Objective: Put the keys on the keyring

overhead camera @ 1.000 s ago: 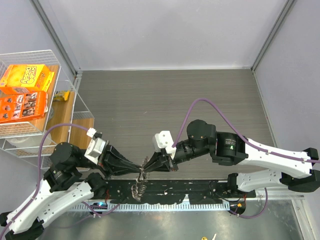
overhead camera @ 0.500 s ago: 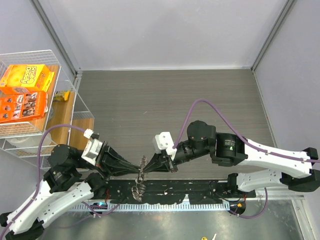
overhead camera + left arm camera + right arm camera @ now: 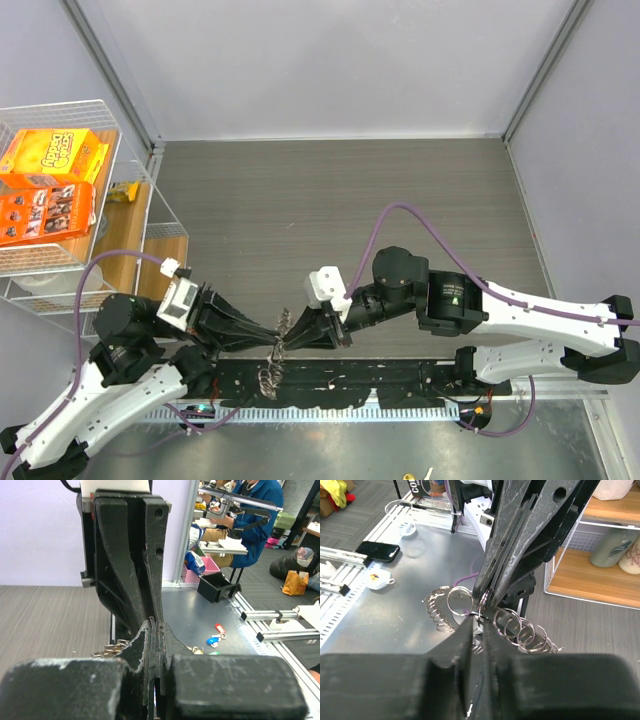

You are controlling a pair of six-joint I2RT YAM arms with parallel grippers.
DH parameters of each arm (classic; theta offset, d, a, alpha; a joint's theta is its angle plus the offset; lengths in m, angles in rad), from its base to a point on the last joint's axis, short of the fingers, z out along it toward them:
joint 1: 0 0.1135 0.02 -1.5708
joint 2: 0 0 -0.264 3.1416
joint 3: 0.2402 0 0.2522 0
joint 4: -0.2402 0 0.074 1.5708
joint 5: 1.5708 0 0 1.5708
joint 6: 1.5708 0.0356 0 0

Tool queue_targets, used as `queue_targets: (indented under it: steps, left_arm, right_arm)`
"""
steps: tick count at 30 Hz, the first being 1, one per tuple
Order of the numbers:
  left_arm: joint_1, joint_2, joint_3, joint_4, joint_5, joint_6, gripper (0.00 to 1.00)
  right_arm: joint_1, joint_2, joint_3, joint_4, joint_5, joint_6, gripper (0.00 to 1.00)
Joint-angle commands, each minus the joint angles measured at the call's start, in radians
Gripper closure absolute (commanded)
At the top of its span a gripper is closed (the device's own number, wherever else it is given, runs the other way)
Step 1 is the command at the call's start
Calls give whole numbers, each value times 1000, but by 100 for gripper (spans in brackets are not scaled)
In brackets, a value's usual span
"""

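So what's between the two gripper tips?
Only the keyring, metal rings fanned both sides, where left gripper and right gripper meet; clearest in the right wrist view.

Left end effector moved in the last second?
Yes. The left end effector, shut on the keyring, rose slightly.

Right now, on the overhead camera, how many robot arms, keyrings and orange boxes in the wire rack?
robot arms: 2
keyring: 1
orange boxes: 2
total: 5
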Motion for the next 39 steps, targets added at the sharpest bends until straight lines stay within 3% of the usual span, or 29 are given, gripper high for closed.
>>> queue_targets:
  steps: [1, 3, 8, 16, 25, 39]
  left_arm:
    - [-3, -11, 8, 129, -30, -23, 100]
    - [-3, -13, 8, 129, -30, -26, 100]
    - [-4, -14, 7, 129, -35, -26, 100]
    - [-3, -36, -27, 166, -116, -61, 100]
    - [-3, -57, -81, 249, -214, -107, 100]
    - [-3, -65, -125, 335, -247, -152, 100]
  right_arm:
    - [9, -7, 10, 30, 40, 18, 70]
    - [9, -16, 17, 15, 67, 17, 64]
    - [12, -60, 14, 11, 103, 17, 60]
    - [64, -96, 17, -2, 287, -16, 61]
    - [125, -83, 10, 33, 368, -33, 62]
    - [164, -73, -29, 117, 558, -74, 68]
